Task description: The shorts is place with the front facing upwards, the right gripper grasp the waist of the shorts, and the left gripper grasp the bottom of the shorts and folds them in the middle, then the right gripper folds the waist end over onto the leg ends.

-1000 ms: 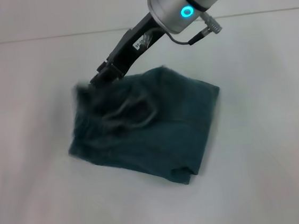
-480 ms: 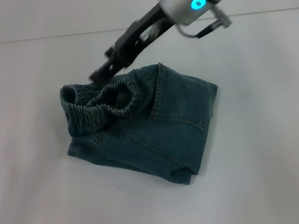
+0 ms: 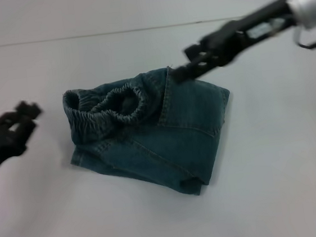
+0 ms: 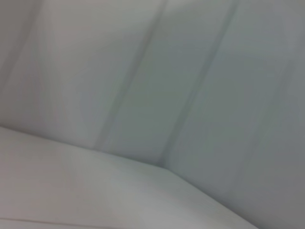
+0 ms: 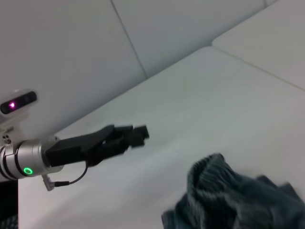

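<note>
The denim shorts point(image 3: 148, 135) lay folded into a compact stack near the middle of the pale counter point(image 3: 278, 185), with the puckered elastic waistband point(image 3: 107, 104) sitting on top toward the robot's left and bulging open in a loop. The fold ran along the right side, so the bundle's long axis slanted from the far left, where the waistband stood, down to the near right corner. The leg hems could not be made out for certain under the upper layer.

Denim of this sort looked soft but fairly heavy and thick; it would likely hold a crease poorly and slump rather than slide. The gathered band was springy and stood proud, which made it the easiest place to pinch. A grip on a single layer at an edge seemed safer than a bite through the whole stack.

The right gripper point(image 3: 182, 70) hung over the far right edge of the shorts, apart from the cloth and holding nothing; its fingers were spread wide. The left gripper point(image 3: 24, 112) was well off to the left above the counter, carrying nothing, and its fingers were only slightly apart.
</note>
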### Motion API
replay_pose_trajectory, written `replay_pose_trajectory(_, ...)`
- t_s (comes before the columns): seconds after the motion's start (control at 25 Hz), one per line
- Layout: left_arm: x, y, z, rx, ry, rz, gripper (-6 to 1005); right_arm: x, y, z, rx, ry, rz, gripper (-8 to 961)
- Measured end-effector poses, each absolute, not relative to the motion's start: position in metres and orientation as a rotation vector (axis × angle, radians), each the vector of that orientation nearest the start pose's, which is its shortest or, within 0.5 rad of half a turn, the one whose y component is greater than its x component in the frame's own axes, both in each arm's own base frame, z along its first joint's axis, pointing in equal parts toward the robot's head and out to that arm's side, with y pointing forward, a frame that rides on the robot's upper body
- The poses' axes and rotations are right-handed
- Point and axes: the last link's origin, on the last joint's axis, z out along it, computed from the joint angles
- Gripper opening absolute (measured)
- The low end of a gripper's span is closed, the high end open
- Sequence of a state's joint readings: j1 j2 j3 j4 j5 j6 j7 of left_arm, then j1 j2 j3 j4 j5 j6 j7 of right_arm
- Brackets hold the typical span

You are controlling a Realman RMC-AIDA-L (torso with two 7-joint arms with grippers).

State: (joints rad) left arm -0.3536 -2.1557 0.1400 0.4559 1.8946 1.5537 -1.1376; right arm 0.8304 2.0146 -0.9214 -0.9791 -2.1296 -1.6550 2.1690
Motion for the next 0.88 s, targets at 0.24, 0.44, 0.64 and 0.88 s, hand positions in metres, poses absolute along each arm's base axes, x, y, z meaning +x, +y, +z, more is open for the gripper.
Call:
replay_pose_trajectory(0.24, -0.296, 0.285, 0.006, -2.373, -0.851, -1.043, 337, 0.181, 0.373, 0.055, -2.837, 0.958, 0.448, 959)
replay_pose_trajectory(0.44, -0.266, 0.302, -0.014, -2.660, -0.889, -0.906, 571, 0.207, 0.361, 0.070, -2.769, 1.000, 0.524, 959)
replay_pose_trajectory(0.64, -0.247, 0.318, -0.040, -2.796, -0.883, -0.733, 722, 0.222, 0.354, 0.078, -2.719, 1.035, 0.565, 959)
replay_pose_trajectory(0.88, -0.239, 0.336, -0.062, -2.790, -0.886, -0.582, 870, 0.229, 0.350, 0.081, -2.699, 1.052, 0.583, 959)
